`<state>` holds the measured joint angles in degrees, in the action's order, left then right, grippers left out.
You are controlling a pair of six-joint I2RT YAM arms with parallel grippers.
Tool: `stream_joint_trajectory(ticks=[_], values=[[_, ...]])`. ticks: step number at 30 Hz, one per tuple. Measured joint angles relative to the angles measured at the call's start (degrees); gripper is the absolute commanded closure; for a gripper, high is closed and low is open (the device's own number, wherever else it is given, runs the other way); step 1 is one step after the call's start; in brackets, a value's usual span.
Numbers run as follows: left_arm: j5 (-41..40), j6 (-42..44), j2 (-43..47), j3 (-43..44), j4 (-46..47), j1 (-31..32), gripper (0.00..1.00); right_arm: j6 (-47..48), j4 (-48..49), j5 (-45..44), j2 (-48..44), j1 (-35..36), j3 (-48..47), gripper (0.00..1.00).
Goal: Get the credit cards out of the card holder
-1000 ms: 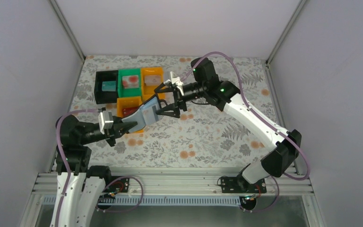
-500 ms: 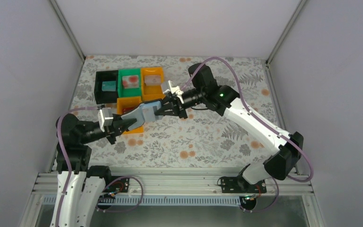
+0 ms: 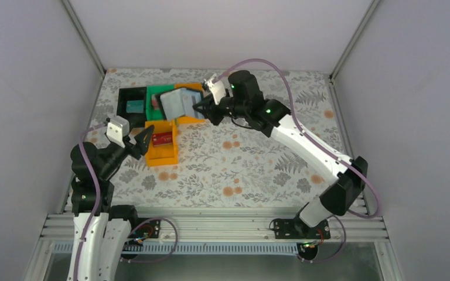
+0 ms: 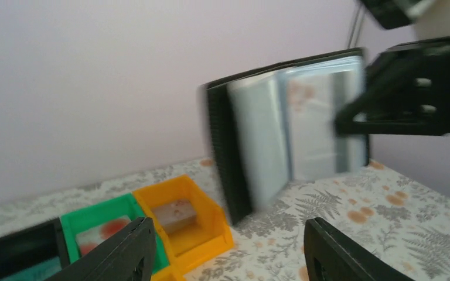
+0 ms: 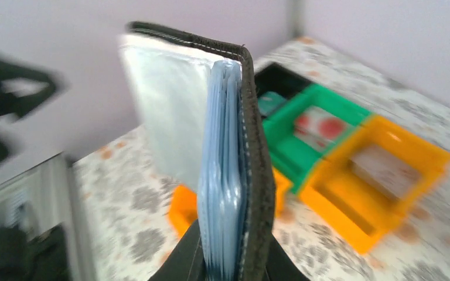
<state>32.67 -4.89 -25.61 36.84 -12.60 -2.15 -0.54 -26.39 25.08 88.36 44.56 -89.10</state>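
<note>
My right gripper (image 3: 201,109) is shut on the card holder (image 3: 176,103) and holds it in the air over the back trays. The holder (image 5: 234,158) stands on edge between the jaws, black cover to the right, pale blue sleeves to the left. It also shows in the left wrist view as the card holder (image 4: 287,134), half open. My left gripper (image 3: 139,141) stands open and empty, apart from the holder, beside the front orange tray. Credit cards lie in trays: a red one (image 3: 162,138), a teal one (image 3: 133,107), a whitish-with-red one (image 5: 317,125), a pale grey one (image 5: 384,168).
Several small trays sit together at the back left: a black tray (image 3: 123,111), a green tray (image 3: 151,108), a back orange tray (image 5: 381,225) and a front orange tray (image 3: 159,153). White walls close in the flowered table (image 3: 252,170) on three sides.
The left gripper let go of the card holder, opened and drew back to the left. The right gripper closed on the holder and carried it back over the trays.
</note>
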Motion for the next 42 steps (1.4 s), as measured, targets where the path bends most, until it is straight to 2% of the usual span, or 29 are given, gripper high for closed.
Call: stream_joint_trajectory(ticks=[2,4,9,14,24,31,42], values=[[0.61,1.73,0.55,0.37,-0.04,0.00,0.51,-4.37,0.04,-7.48,1.66,0.02,-1.16,0.96],[3.65,3.32,0.70,1.14,0.02,0.00,0.54,-8.13,-0.15,-13.73,2.56,0.44,-1.18,0.96],[17.77,3.10,0.61,1.77,0.96,0.07,0.59,-11.93,-0.46,-20.61,4.24,3.39,-2.40,0.96],[22.49,0.33,-1.84,0.72,2.82,0.96,0.61,-9.05,0.59,-13.84,4.44,6.47,-3.06,0.96],[22.62,2.40,-2.93,0.11,-0.72,1.27,0.69,2.01,1.27,1.36,4.17,8.79,-1.16,0.96],[21.55,5.03,-2.38,0.33,-2.80,1.16,0.69,7.76,1.29,6.80,0.39,8.81,3.45,0.96],[28.55,9.42,-2.14,2.71,-3.80,1.05,0.73,12.46,3.13,11.80,-2.08,8.74,5.16,0.96]])
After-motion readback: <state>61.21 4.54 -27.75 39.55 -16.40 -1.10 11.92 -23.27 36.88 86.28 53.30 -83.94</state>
